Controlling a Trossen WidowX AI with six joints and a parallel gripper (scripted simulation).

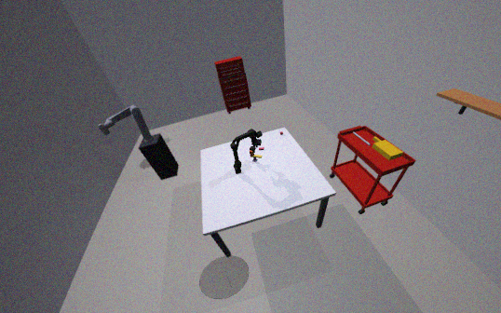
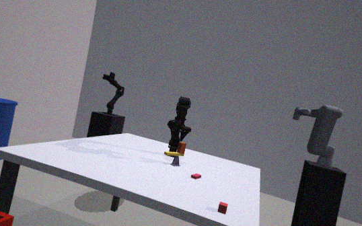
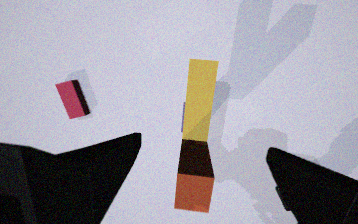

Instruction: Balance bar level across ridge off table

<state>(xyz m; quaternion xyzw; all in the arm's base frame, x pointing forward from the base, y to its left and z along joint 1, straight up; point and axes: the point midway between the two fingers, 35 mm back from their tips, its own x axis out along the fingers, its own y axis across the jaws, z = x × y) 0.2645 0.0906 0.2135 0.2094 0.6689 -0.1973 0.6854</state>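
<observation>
The gripper is spread wide with 0 things pinched, its 2 fingers to either side of the bar. The bar lies across the 1 ridge, off the table and looking near level — the orange block at 1 end likely counterweights the longer yellow reach. Backing straight off seems wise — a brush could tip it.

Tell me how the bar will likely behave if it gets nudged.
The bar would probably tip or slide off easily, since it sits on a narrow ridge. It looks stiff, its yellow part running straight. The upright orange block at one end likely makes that end heavier, so a push there seems riskiest.
</observation>
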